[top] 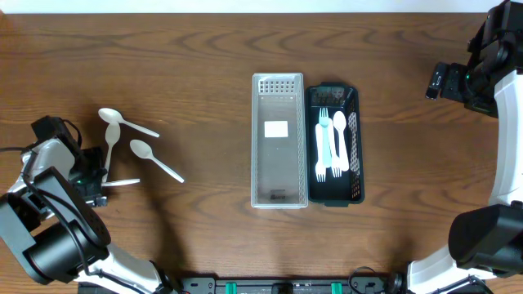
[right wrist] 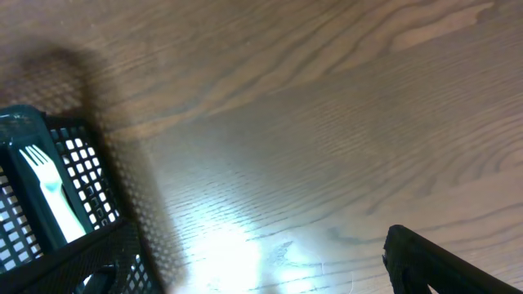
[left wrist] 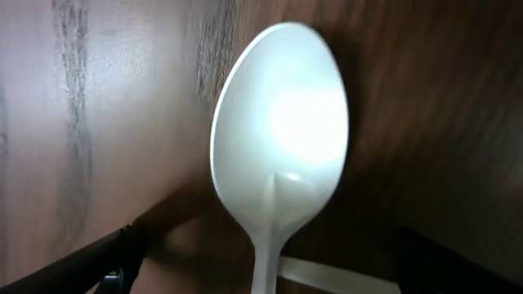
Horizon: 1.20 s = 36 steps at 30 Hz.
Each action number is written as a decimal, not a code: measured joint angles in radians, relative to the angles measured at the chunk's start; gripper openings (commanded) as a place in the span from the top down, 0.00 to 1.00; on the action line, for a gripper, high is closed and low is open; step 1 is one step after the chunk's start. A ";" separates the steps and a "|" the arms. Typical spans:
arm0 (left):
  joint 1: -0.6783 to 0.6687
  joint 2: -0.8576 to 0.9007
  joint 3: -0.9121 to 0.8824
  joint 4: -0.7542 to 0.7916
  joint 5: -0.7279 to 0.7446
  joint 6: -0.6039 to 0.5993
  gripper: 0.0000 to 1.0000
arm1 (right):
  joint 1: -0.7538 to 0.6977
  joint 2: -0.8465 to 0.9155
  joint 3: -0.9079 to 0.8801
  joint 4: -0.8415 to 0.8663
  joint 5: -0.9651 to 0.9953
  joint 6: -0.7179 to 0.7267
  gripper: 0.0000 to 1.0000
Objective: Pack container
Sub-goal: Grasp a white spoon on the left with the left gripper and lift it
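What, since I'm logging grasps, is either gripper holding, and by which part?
Nothing is held. The left gripper stands open over a white spoon, not closed on it; the right gripper is open over the table.

We take this for a robotics lab: a left arm point(top: 51, 233) and right arm point(top: 489, 77) flank a dark wooden bench point(top: 196, 57).

Glossy white plastic spoon point(left wrist: 278, 139) lies on the smooth wood-grain table point(top: 163, 49); dark basket point(top: 333, 91) is perforated plastic.
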 measured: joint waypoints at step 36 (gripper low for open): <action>0.000 0.007 0.013 -0.004 0.003 -0.010 0.94 | 0.000 0.000 0.000 0.001 0.000 0.000 0.01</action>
